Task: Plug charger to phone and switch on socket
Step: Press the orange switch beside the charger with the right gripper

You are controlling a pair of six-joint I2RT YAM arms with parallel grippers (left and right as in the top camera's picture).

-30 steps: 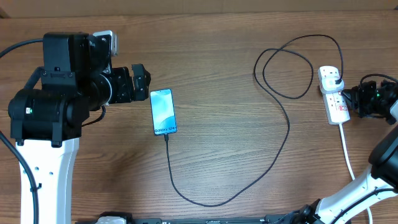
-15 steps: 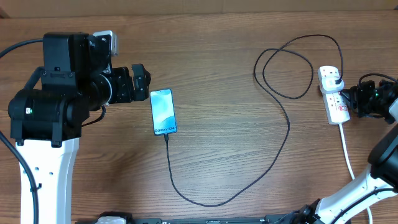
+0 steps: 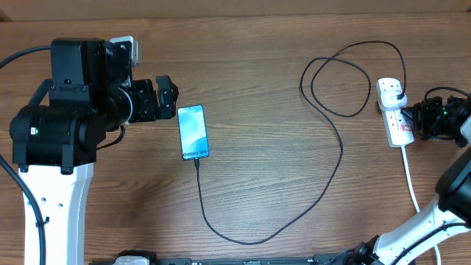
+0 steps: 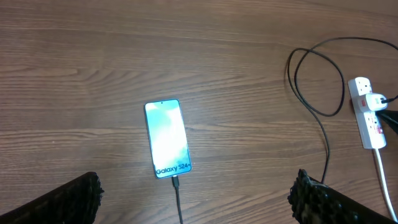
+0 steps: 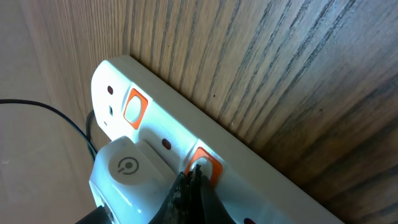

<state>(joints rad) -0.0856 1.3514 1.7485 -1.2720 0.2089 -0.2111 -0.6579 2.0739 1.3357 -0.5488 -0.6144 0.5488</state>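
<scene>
The phone lies flat on the wooden table with its screen lit, and it also shows in the left wrist view. The charger's black cable loops from the phone's lower end across to the white socket at the right. The connector tip sits in the phone. My left gripper stands open just left of the phone, holding nothing. My right gripper is shut, and its tip rests on an orange switch of the socket, beside a white plug.
A thick white cord runs from the socket toward the front edge. A second orange switch sits further along the strip. The left arm's bulky body fills the left side.
</scene>
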